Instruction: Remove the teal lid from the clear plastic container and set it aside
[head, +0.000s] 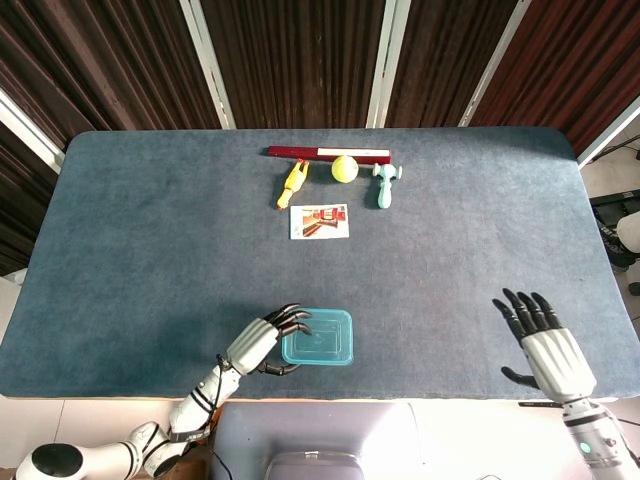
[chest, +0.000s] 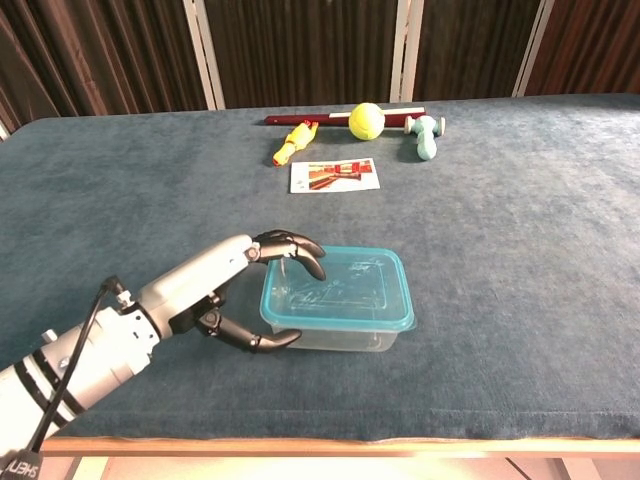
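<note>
A clear plastic container (chest: 340, 337) with its teal lid (head: 318, 337) (chest: 340, 290) on top sits close to the table's front edge. My left hand (head: 262, 342) (chest: 235, 290) grips its left end, fingers hooked over the lid's rim and thumb against the container's side. My right hand (head: 545, 345) hovers open at the front right, fingers spread, well away from the container; the chest view does not show it.
At the back stand a yellow ball (head: 345, 168), a yellow toy (head: 292, 183), a teal toy (head: 385, 184), a red-and-white stick (head: 328, 153) and a printed card (head: 320, 221). The table's front edge (head: 400, 398) lies just below the container.
</note>
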